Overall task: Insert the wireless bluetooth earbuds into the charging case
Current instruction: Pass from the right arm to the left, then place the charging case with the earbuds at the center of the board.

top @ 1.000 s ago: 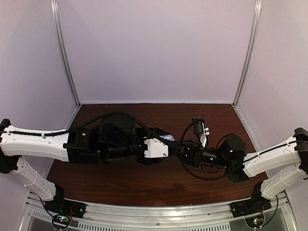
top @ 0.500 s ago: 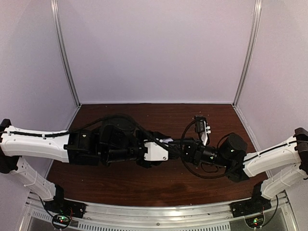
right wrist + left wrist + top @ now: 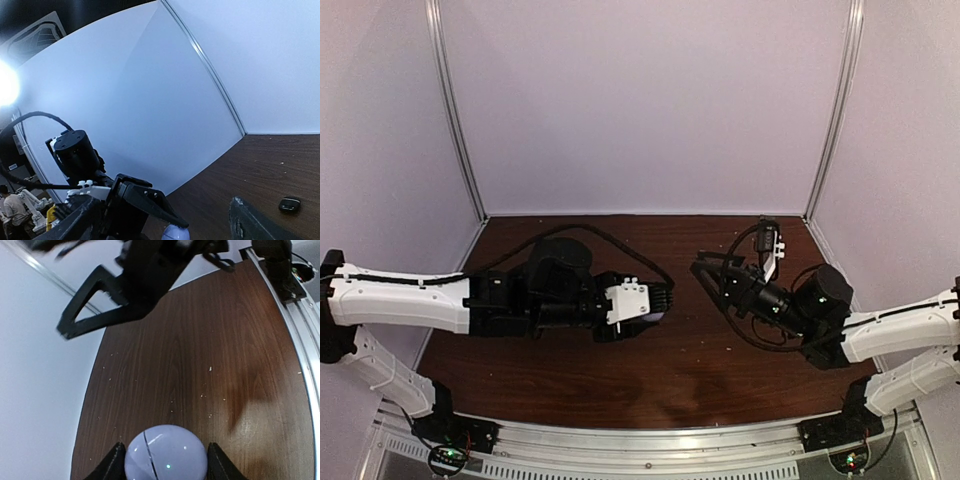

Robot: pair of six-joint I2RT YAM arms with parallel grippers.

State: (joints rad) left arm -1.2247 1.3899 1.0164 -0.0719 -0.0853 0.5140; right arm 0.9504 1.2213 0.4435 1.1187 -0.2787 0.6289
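Away comes the right gripper (image 3: 708,278) from the case (image 3: 165,460): a second ago it was pressed right up against it, and now it sits off to the case's right with a clear stretch of table (image 3: 650,370) between them. Its jaws, pinched tight a moment back, now stand wide apart, and the right wrist view shows one finger (image 3: 75,225) at each lower corner with nothing held between them. The left gripper (image 3: 660,300) has the case, a finger (image 3: 114,460) on either flank, set at a middling width to suit its round body. And the case looks closed, a thin dark seam curving over its pale lavender shell and a tiny light spot to the right of that seam. From the left wrist view, the right gripper's dark triangular fingers hang beyond the case, well apart from it. A small black oval (image 3: 289,204) lies on the wood, off to the right of the case in the right wrist view, also well apart from it.
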